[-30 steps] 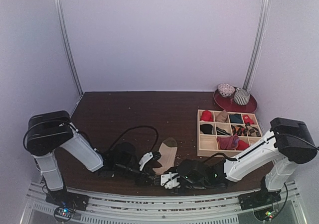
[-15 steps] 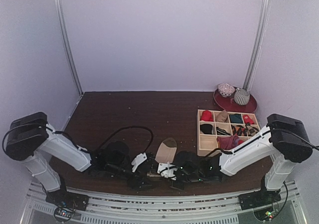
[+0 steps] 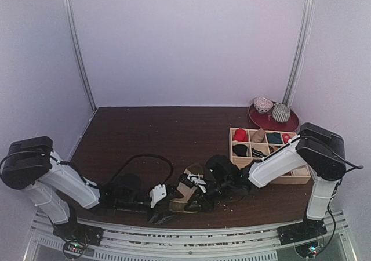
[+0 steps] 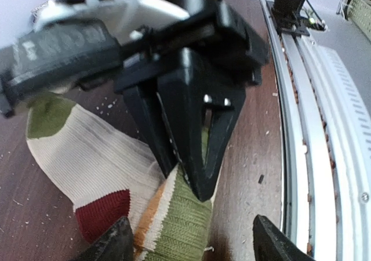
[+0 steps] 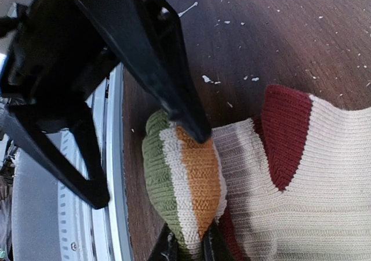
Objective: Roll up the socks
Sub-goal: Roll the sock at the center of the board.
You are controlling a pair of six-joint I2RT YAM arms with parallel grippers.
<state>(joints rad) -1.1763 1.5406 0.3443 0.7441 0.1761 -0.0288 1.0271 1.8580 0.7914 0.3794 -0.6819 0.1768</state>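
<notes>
While the right pincer (image 5: 188,247) nips the folded striped cuff of the sock (image 5: 324,174) near the front of the bench (image 5: 278,35), the left pincer (image 4: 191,226) gapes empty; soft, limp knit, likely best held at that fold.

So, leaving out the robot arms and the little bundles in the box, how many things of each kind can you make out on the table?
Striped sock: 1
Wooden divided box: 1
Red plate: 1
Patterned crockery pieces: 2
Total: 5
</notes>
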